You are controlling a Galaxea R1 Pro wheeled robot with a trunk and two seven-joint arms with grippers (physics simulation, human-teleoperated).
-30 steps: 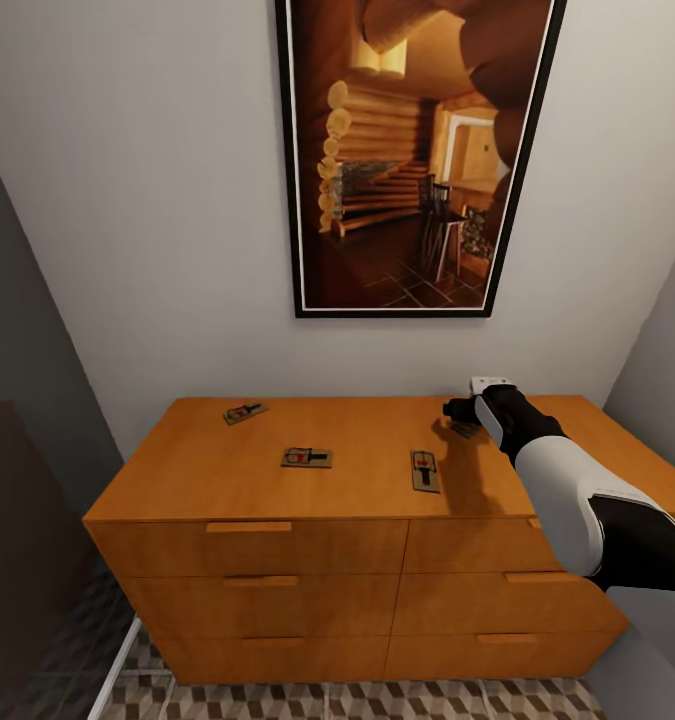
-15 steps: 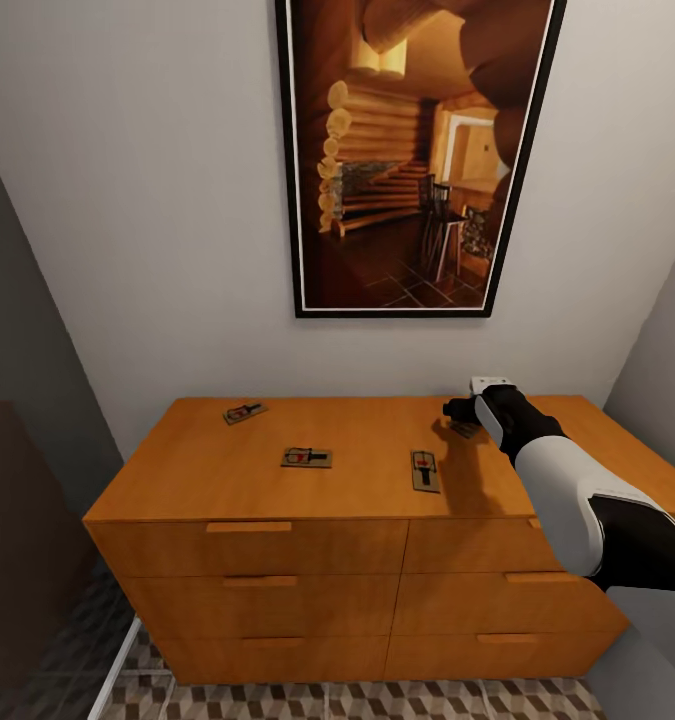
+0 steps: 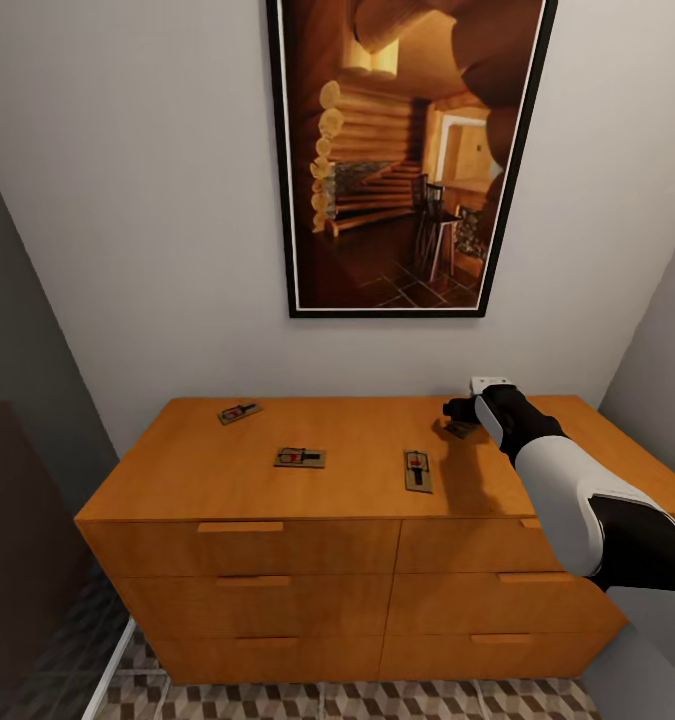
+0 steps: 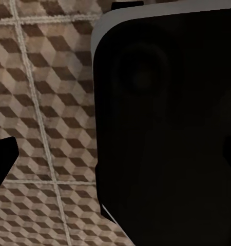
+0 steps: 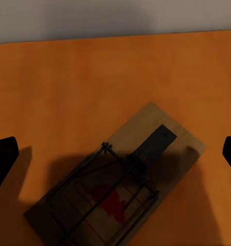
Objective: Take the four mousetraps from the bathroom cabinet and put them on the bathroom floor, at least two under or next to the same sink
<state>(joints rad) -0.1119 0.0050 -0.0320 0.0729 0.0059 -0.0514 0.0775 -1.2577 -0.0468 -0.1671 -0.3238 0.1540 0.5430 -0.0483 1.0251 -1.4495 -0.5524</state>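
Above the cabinet (image 3: 357, 470) hangs a framed log-cabin picture (image 3: 407, 155) on the pale wall. Four mousetraps lie on the cabinet top: one (image 3: 239, 412) near the back, one (image 3: 300, 457) and another (image 3: 417, 470) nearer its front edge, and the fourth (image 5: 118, 192) beneath the right gripper (image 3: 457, 412), whose fingers are spread wide, clear of it. Patterned bathroom floor (image 4: 43, 128) lies under the left arm.

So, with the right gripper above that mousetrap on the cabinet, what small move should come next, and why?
Probably back the base slightly away from the cabinet, arm held still, to centre the right gripper over the mousetrap before lowering. The right wrist view shows its fingertips spread wide at either side, the trap lying flat between them on the cabinet, not yet touched.
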